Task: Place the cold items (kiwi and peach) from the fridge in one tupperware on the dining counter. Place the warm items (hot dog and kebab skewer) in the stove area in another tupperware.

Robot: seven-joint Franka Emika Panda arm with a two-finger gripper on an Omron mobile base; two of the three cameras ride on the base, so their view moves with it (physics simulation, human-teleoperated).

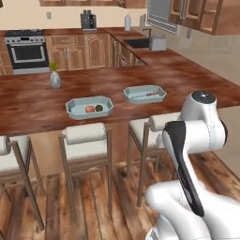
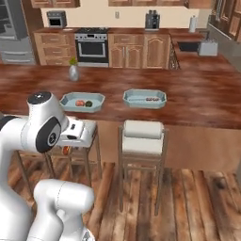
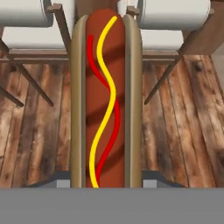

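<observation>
Reddish-brown, with one yellow and one red squiggle of sauce along it, the hot dog (image 3: 107, 100) in its tan bun runs lengthwise up the middle of the hand view, clamped between the two fingers of the gripper (image 3: 107, 181), whose dark tips sit against the bun's sides. Below it lies the plank floor (image 3: 183, 131). Beyond stand the wooden stools with white cushioned seats (image 1: 85, 140); three show in the left base view. Past them stretches the dining counter (image 1: 187, 79), a broad slab of dark reddish polished wood. Two pale blue tupperware trays rest on it, well apart. The left tupperware (image 1: 75, 110) holds two fruits side by side: the orange-red peach (image 1: 89, 108) and the dark kiwi (image 1: 99, 108). The right tupperware (image 1: 157, 96) holds one kebab skewer (image 1: 149, 94). One small grey vase with a green sprig (image 1: 55, 78) stands farther back on the counter. Farthest off, the steel oven with black cooktop (image 1: 26, 49) sits among the wood cabinets.
</observation>
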